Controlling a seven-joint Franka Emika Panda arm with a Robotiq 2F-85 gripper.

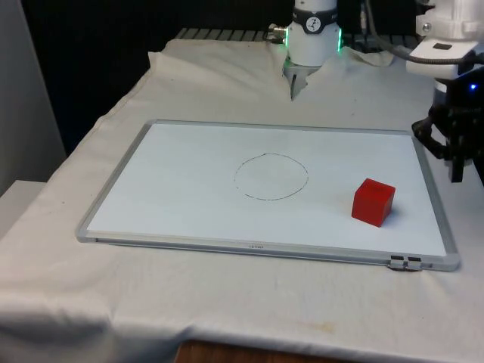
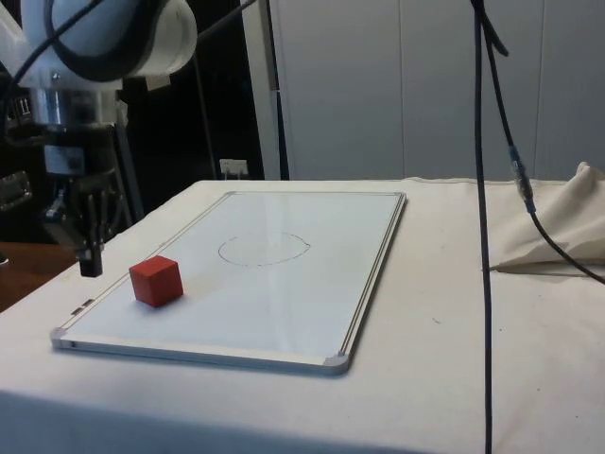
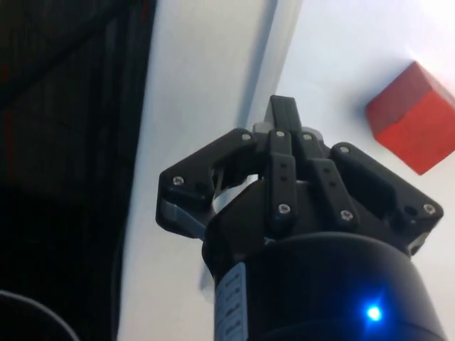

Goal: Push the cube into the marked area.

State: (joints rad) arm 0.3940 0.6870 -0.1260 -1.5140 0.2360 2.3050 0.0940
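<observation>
Here, the clenched black tool (image 1: 458,175) hangs beside a smooth red cube (image 1: 373,202).

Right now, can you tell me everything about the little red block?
The red cube is a small solid block with flat, matte faces and crisp edges; what it is made of cannot be told. It sits flat on the whiteboard, turned a bit askew to the board's edges, outside the drawn circle, toward the front view's right. Nothing but the board touches it; the gripper hangs apart beside it, over the board's edge.

arm: reaching down | hand (image 2: 91,263): pointing down, fingers closed together, holding nothing
</observation>
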